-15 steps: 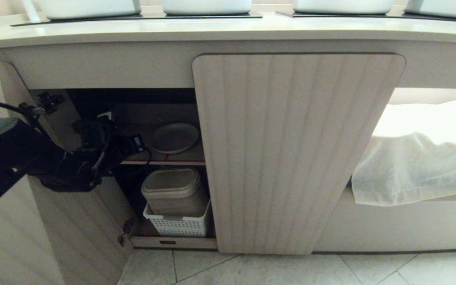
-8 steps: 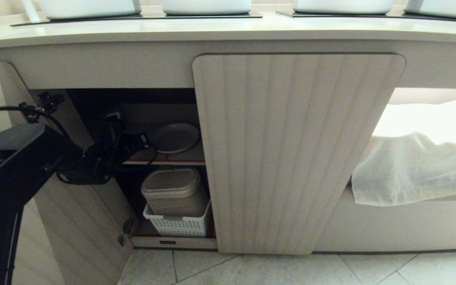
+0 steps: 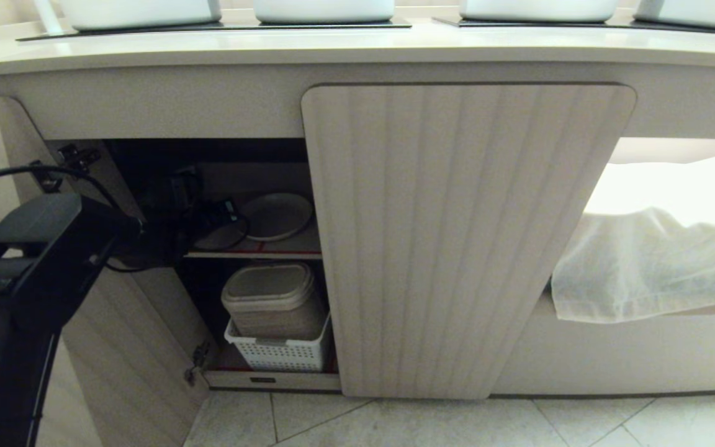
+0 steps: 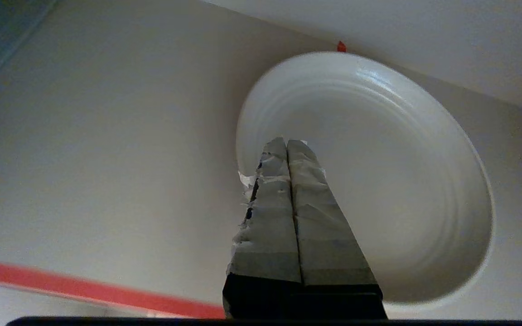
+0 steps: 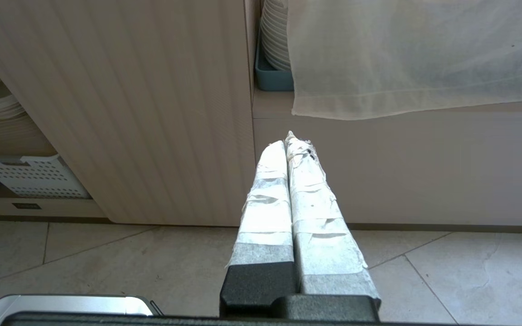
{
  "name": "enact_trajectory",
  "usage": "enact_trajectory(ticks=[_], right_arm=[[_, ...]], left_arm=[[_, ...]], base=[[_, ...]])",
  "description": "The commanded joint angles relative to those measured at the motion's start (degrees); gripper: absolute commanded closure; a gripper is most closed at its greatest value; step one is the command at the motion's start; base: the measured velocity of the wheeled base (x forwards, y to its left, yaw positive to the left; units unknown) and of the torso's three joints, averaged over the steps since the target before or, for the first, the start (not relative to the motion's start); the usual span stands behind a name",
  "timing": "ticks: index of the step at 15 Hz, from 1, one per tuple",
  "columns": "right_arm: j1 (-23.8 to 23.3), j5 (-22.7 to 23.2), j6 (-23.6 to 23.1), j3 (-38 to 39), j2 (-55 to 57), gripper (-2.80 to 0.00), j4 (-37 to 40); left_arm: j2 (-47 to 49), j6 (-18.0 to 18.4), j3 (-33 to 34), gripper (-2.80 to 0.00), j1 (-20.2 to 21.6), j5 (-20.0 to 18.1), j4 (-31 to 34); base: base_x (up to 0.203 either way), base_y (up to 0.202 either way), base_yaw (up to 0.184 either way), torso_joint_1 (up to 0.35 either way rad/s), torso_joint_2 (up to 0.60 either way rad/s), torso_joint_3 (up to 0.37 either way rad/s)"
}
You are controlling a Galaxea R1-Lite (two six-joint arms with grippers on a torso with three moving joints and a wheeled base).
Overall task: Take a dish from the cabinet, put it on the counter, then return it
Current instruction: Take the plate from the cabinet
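Resting on the cabinet's (image 3: pixel 463 236) red-edged upper shelf (image 3: pixel 258 253): the dish (image 3: pixel 275 216), left gripper (image 4: pixel 287 144) closed on nothing by its near rim. Below: lidded container (image 3: pixel 270 298) in white basket (image 3: pixel 280 354). Right gripper (image 5: pixel 289 141) closed, parked near the floor (image 5: pixel 107 262), facing the fluted door (image 5: pixel 143 113).

Glazed dish (image 4: pixel 379 181), smooth with a soft sheen. Fluted, matt wood-look cabinet door (image 3: pixel 457 236); thin white cloth (image 3: pixel 655 267); perforated plastic basket (image 3: pixel 280 354).

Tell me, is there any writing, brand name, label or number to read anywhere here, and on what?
No text can be read here.
small dark label on the cabinet base, below the white basket: too small to read.
dish, counter, white cloth, left gripper, right gripper: no markings.
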Motion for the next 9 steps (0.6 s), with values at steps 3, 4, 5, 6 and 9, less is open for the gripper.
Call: enact_trajectory(ticks=[3, 4, 5, 6, 9], right_arm=[[0.0, 0.0, 0.0, 0.0, 0.0, 0.0, -0.1], [0.0, 0.0, 0.0, 0.0, 0.0, 0.0, -0.1], [0.0, 0.0, 0.0, 0.0, 0.0, 0.0, -0.1], [0.0, 0.0, 0.0, 0.0, 0.0, 0.0, 0.0], [0.0, 0.0, 0.0, 0.0, 0.0, 0.0, 0.0]], left_arm=[[2.6, -0.1, -7.1, 0.0, 0.0, 0.0, 3.0], [3.3, -0.1, -8.5, 0.0, 0.0, 0.0, 3.6], [3.9, -0.1, -10.1, 0.0, 0.1, 0.0, 4.2], [4.4, -0.1, -11.3, 0.0, 0.1, 0.0, 5.0], [5.7, 0.0, -15.3, 0.0, 0.1, 0.1, 7.4]], base=[[0.0, 0.0, 0.0, 0.0, 0.0, 0.0], [0.0, 0.0, 0.0, 0.0, 0.0, 0.0], [0.0, 0.0, 0.0, 0.0, 0.0, 0.0], [0.0, 0.0, 0.0, 0.0, 0.0, 0.0], [0.0, 0.0, 0.0, 0.0, 0.0, 0.0]])
